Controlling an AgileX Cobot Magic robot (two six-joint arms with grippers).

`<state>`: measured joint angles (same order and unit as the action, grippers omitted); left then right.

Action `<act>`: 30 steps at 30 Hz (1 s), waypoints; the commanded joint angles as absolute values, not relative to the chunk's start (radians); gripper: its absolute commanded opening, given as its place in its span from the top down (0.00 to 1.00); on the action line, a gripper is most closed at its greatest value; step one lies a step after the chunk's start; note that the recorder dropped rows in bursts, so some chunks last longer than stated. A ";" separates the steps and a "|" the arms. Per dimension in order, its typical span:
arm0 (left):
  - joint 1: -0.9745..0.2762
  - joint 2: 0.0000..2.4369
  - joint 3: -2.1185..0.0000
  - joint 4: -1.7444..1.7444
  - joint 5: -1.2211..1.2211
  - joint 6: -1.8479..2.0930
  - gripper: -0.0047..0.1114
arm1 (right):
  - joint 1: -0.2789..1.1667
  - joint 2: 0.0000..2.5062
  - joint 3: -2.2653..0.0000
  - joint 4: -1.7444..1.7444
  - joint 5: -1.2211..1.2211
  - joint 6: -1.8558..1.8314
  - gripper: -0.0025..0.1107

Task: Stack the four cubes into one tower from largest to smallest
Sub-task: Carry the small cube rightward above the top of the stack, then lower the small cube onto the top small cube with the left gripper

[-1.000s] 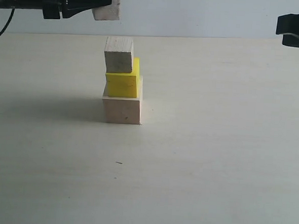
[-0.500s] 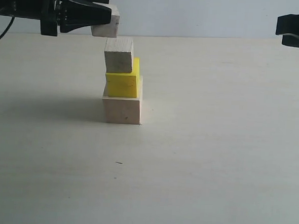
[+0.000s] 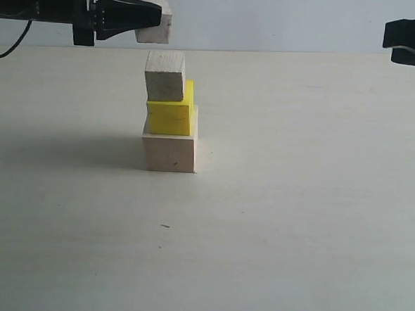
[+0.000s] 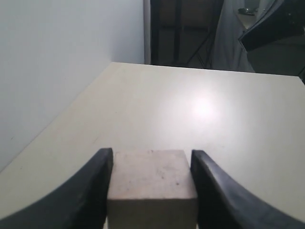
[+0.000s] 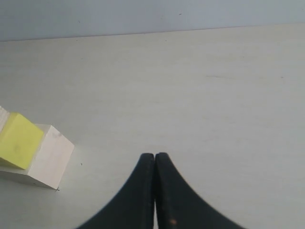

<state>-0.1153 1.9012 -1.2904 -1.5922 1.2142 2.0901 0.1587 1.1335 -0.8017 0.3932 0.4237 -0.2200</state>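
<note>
Shifted to the right over the last second, the left pincer (image 3: 151, 14) carries the smallest cube (image 3: 159, 31) to a spot above and just left of the unfinished tower (image 3: 169, 118), not touching it; the stack itself is unchanged.

Exterior view: three cubes stand near the middle of the pale tabletop (image 3: 296, 203); the largest cube (image 3: 169, 152), pale wood, sits at the bottom, the yellow cube (image 3: 170, 116) rests on it, and the third cube (image 3: 164, 76), pale wood, tops them, turned a little askew; the smallest cube hangs in the air at the upper left, clamped in the black left pincer; the right pincer (image 3: 411, 44) shows only as a dark shape at the right edge, well apart from the stack.

Left wrist view: the left pincer (image 4: 151, 155) is clamped on the smallest cube (image 4: 151, 186), one black finger (image 4: 90, 191) pressed against each side face; the bare tabletop (image 4: 190, 109) stretches beyond.

Right wrist view: the right pincer (image 5: 155, 160) has its two tips pressed together, holding nothing, above the tabletop (image 5: 214, 95); the yellow cube (image 5: 19, 140) on the largest cube (image 5: 50, 160) shows at the frame's edge, apart from the tips.
</note>
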 commanded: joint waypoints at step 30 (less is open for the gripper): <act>-0.153 1.961 -1.343 -1.544 1.221 2.095 0.96 | 0.157 1.128 -0.799 0.396 0.409 -0.228 0.98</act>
<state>-0.1509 1.9607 -1.3330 -1.5436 1.2148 2.0919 0.1587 1.1335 -0.8017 0.3932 0.4218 -0.2200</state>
